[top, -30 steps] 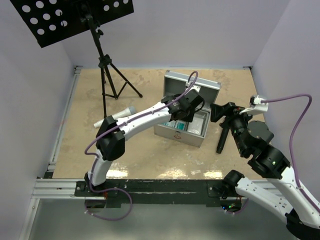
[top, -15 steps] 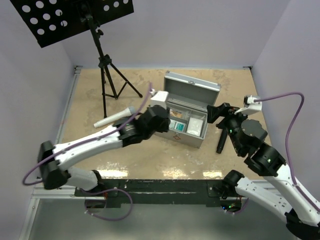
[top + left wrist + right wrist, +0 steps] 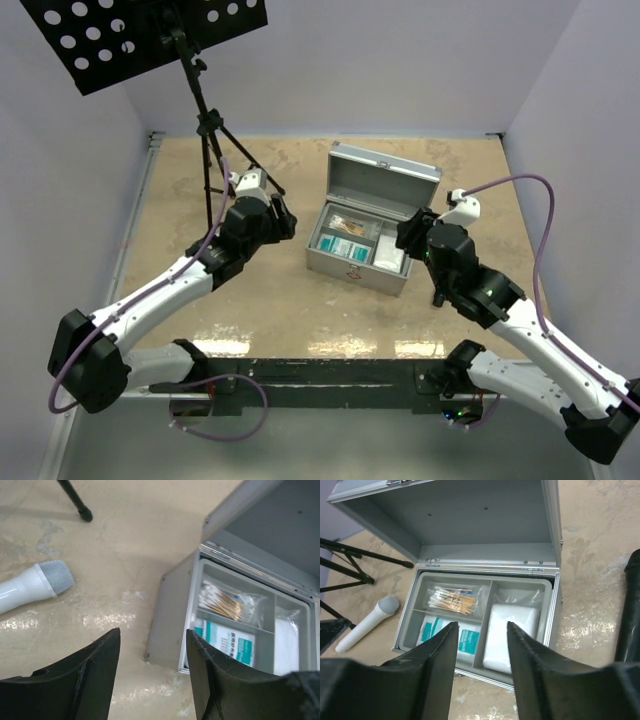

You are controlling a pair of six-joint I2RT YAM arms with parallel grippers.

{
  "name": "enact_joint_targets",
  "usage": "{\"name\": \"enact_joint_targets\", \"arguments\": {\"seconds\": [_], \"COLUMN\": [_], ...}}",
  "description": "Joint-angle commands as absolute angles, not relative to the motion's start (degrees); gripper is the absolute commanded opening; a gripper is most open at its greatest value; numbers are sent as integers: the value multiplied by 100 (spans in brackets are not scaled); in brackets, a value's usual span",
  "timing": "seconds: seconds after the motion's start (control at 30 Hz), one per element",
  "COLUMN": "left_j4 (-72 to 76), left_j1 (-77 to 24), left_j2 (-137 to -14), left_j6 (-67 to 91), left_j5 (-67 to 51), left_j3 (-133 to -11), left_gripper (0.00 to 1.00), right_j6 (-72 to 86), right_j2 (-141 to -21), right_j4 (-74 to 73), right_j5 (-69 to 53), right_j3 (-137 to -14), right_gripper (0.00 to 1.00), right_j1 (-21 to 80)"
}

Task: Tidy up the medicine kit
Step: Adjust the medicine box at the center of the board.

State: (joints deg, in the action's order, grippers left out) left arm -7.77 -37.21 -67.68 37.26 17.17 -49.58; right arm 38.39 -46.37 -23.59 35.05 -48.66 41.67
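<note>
The medicine kit's silver case stands open mid-table, lid upright. Its grey divided tray holds a bag of cotton swabs, teal-and-white packets and a white pad. No red pouch shows in any view. My left gripper hovers just left of the case, open and empty; in its wrist view the case's left wall lies between the fingers. My right gripper hangs at the case's right edge, open, looking down into the tray.
A white wand with a grey head lies on the table left of the case. The black tripod stand rises at back left. A black cylinder lies right of the case. Walls close in on three sides.
My left arm has pulled back out of the case to its left side, and its jaws have widened. My right gripper has moved in toward the case's right edge, its jaws narrower.
</note>
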Motion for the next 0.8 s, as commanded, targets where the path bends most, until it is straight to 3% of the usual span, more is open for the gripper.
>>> {"name": "enact_joint_targets", "arguments": {"seconds": [0.0, 0.07, 0.13, 0.2, 0.33, 0.43, 0.6, 0.77], "left_j4": [395, 570, 808, 1018, 1440, 1652, 1960, 2224], "left_j1": [-2955, -2699, -2558, -2487, -2417, -2259, -2215, -2215], "left_j2": [-7100, -7486, -7908, -8295, -8849, -9227, -9676, -9274], "left_j6": [3885, 3876, 3902, 3946, 3797, 3814, 4051, 4193], "left_j5": [942, 608, 292, 27, -158, -395, -712, -432], "left_j3": [-4904, -5009, -5123, -5299, -5598, -5800, -5757, -5221], "left_gripper": [57, 54, 54, 54, 57, 58, 57, 56], "right_j6": [4543, 4762, 4921, 5123, 5518, 5739, 5906, 5862], "right_j2": [-4412, -4517, -4588, -4658, -4737, -4790, -4869, -5246], "right_j4": [-2302, -2512, -2601, -2698, -2751, -2909, -3006, -2611], "right_j5": [3682, 3761, 3701, 3683, 3279, 3120, 3243, 2919], "right_j3": [-4676, -4772, -4755, -4711, -4518, -4421, -4316, -4175], "right_gripper": [42, 32, 29, 35, 61, 74, 79, 79], "right_j1": [4043, 4043, 4008, 3981, 3754, 3621, 3568, 3516]}}
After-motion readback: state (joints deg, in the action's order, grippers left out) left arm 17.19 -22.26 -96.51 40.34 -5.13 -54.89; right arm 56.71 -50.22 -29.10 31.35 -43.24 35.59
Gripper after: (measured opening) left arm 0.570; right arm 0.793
